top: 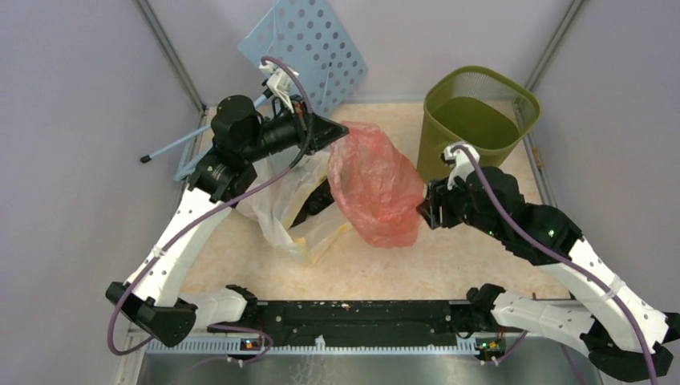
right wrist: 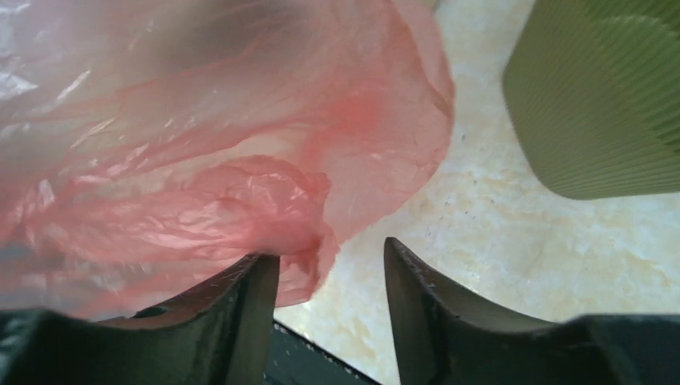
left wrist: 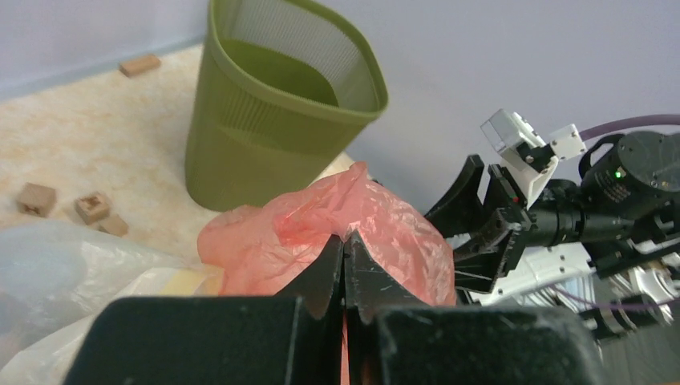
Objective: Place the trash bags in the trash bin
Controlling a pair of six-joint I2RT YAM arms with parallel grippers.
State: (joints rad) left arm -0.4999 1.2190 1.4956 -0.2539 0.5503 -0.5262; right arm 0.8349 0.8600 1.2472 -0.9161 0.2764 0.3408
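My left gripper (left wrist: 345, 245) is clamped on the top of the red-pink trash bag (top: 375, 188), held just beside the trash bin (top: 481, 120); my right gripper (right wrist: 331, 255) has its fingers apart, one touching the bag

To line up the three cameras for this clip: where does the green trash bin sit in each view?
Top external: trash bin upper right, right of the pink bag.
Left wrist: bin top, left of centre, behind the bag.
Right wrist: bin top right corner, cropped.
Shared landmark: the pink bag, next to the bin in every view.
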